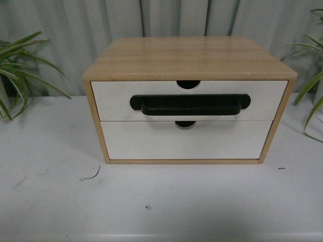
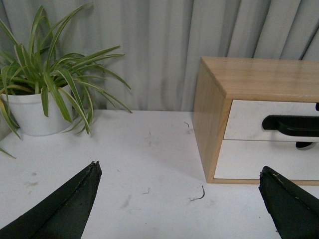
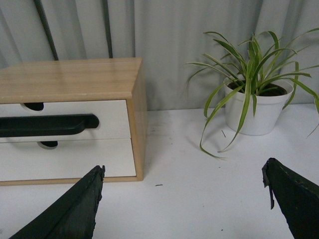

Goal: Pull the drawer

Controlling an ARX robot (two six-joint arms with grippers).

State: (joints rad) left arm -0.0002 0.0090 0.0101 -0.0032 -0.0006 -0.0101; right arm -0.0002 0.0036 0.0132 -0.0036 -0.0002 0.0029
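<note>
Grey pleated curtain [image 1: 65, 30] backs a white bench [image 1: 50, 201]. A light-wood cabinet [image 1: 186, 58] sits squarely in the middle of it. The drawer [image 1: 113, 101] is the upper of its two white fronts, and it looks fully shut, flush with the frame and with the handleless lower front [image 1: 151, 143].

The pull has apparently not begun. The left end effector [image 2: 179, 168] and right end effector [image 3: 183, 167] both hover well back from the cabinet, fingers spread wide and holding nothing.

The next move likely calls for one arm to advance to the black bar handle [image 1: 190, 105], close around the bar, then draw straight back. Bare bench in front leaves ample room for that travel. A spider plant [image 2: 30, 112] and a second spider plant [image 3: 254, 109] stand well off to either side, so only wide sideways swings risk their leaves.
</note>
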